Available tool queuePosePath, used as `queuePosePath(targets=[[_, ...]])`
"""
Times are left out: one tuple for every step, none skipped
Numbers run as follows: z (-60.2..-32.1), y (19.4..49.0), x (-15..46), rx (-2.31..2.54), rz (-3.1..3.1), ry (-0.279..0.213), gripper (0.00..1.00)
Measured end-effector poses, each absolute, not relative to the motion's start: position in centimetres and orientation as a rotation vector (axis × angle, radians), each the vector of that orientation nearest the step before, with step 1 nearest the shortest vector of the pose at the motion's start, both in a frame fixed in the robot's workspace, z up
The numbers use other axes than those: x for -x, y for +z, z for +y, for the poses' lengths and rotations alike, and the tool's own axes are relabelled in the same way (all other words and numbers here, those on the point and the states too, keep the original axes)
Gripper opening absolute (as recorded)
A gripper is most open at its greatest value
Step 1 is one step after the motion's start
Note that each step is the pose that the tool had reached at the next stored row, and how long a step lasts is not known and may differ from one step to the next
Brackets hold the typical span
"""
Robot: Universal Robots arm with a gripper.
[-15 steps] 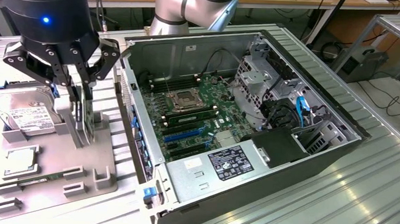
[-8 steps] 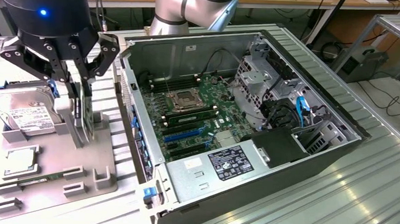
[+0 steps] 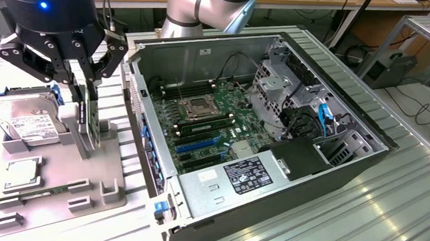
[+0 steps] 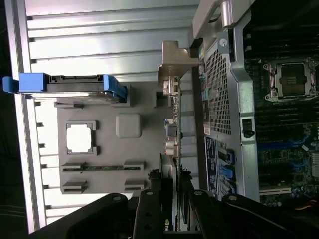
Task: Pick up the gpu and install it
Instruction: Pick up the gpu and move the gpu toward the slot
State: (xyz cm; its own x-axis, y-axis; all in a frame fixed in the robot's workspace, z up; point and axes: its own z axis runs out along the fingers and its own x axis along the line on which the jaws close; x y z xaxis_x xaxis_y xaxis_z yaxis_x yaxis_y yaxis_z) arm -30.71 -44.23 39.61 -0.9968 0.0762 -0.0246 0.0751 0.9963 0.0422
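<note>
We are looking at the gripper (image 3: 86, 94) hanging over the gray tray (image 3: 86, 185) at the exterior view's left, just beside the open case (image 3: 330, 176). It is grasping the gpu (image 3: 89, 126), which is standing upright on edge at the tray side nearest the case. In the wrist view we are seeing a black finger (image 4: 149, 209) lying along one face of the card, its partner on the other face, and the card's edge running away from the gripper toward its silvery bracket. The card's lower edge is sitting at the tray's slot; we cannot tell whether it is clear of it. The hard drive (image 3: 25, 122) is leaning in its own cradle on the tray, apart from the card. Inside the case, the motherboard (image 3: 199, 131) is lying exposed.
</note>
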Motion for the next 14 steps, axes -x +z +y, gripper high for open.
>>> queuePosePath(targets=[[-44.2, 39.7, 30.7, -0.118, 3.113, 0.064, 0.26], [-44.2, 39.8, 30.7, -0.118, 3.112, 0.064, 0.26], [-44.2, 39.9, 30.7, -0.118, 3.112, 0.064, 0.26], [-44.2, 40.0, 30.7, -0.118, 3.112, 0.064, 0.26], [-44.2, 40.1, 30.7, -0.118, 3.112, 0.064, 0.26], [-44.2, 40.1, 30.7, -0.118, 3.112, 0.064, 0.26], [-44.2, 40.2, 30.7, -0.118, 3.112, 0.064, 0.26], [-44.2, 40.3, 30.7, -0.118, 3.112, 0.064, 0.26], [-44.2, 40.4, 30.7, -0.118, 3.112, 0.064, 0.26], [-44.2, 40.5, 30.7, -0.118, 3.112, 0.064, 0.26], [-44.2, 40.5, 30.7, -0.118, 3.112, 0.064, 0.26], [-44.2, 40.6, 30.7, -0.118, 3.112, 0.064, 0.26], [-44.2, 40.7, 30.7, -0.118, 3.112, 0.064, 0.26], [-44.2, 40.7, 30.7, -0.118, 3.112, 0.064, 0.26]])
